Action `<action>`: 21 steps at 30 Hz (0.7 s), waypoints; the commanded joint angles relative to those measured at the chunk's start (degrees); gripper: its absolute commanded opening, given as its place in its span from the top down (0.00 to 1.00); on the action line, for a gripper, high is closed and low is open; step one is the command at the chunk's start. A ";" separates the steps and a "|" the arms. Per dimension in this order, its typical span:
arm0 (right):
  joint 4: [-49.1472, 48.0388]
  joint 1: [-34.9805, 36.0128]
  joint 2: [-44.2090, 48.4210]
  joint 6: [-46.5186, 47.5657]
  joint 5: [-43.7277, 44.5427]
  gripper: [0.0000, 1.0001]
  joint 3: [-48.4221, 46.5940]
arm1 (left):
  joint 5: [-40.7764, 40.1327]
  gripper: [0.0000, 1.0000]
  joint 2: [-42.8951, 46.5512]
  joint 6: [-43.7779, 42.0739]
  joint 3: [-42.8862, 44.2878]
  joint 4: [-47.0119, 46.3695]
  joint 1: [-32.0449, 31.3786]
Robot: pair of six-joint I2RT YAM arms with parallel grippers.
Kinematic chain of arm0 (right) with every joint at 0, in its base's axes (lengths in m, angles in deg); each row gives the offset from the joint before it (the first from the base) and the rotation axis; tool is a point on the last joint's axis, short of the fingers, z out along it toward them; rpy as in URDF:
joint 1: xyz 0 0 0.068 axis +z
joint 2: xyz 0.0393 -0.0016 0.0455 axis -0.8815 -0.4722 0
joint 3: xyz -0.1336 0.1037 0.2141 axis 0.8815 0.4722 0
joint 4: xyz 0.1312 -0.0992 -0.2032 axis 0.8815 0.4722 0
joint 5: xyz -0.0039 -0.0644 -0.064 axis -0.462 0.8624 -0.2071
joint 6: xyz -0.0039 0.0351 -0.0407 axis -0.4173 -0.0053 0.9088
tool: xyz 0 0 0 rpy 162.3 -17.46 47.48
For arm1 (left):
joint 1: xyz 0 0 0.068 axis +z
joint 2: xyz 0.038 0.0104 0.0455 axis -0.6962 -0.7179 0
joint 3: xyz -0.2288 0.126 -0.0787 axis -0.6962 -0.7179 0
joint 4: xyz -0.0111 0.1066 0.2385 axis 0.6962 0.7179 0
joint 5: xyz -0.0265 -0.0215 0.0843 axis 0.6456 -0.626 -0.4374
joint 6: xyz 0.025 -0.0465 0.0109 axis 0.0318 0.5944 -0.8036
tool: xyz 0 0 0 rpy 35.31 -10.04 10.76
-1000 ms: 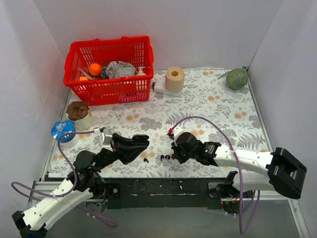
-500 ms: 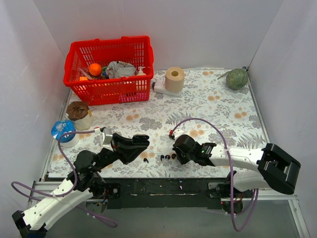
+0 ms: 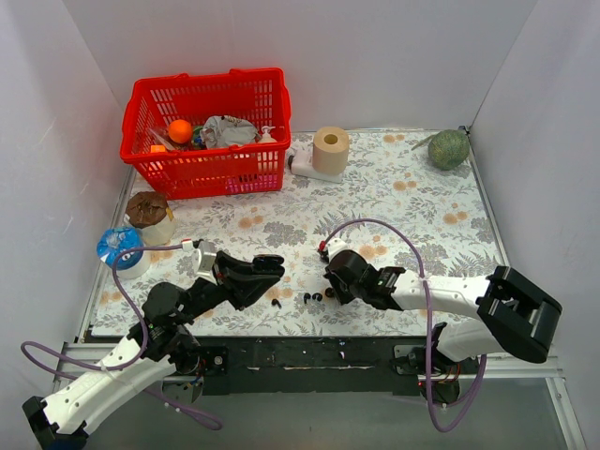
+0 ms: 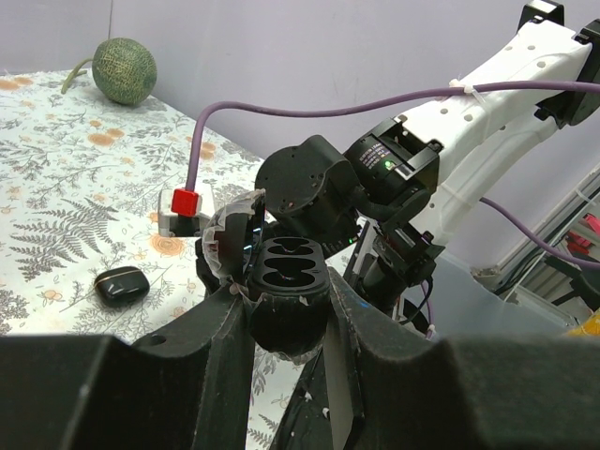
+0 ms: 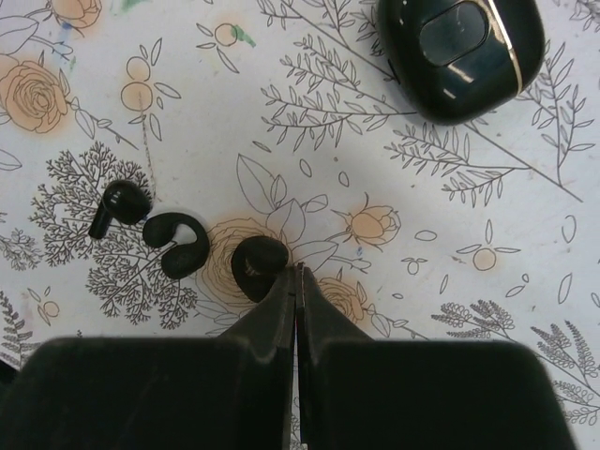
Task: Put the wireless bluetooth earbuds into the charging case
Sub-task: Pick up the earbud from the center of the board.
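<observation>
The left claw [image 4: 286,314] pinches the open charging case [image 4: 284,274]. The right claw [image 5: 296,279] is pressed together, just beside an earbud [image 5: 258,262] on the table [image 5: 187,122].

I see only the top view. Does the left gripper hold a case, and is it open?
Observer: Yes. The left gripper is shut on the case, lid open, both slots empty.
Operator: And the right one, is it open?
Observer: No, the right gripper is shut, its tip beside one earbud, holding nothing.
Operator: Is there any other case?
Observer: A second case, closed, lies on the table.
</observation>
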 commanded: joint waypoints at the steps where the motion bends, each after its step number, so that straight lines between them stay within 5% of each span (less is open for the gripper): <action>1: 1.50 -0.99 -2.39 4.48 2.63 0.99 -1.01 | -0.68 1.00 -0.46 0.15 1.02 0.06 -0.04; 10: 1.85 -2.84 -1.87 7.57 3.07 0.98 -2.59 | -0.77 1.00 -0.64 -0.11 1.10 0.06 -0.04; 14: 5.63 -3.10 3.84 6.43 6.06 0.72 -3.65 | -1.29 1.00 -0.38 -0.02 1.19 0.41 -0.04; 21: 3.26 -1.34 12.02 8.80 -7.27 0.39 -3.21 | -1.47 1.00 -0.11 -0.11 1.11 0.41 -0.04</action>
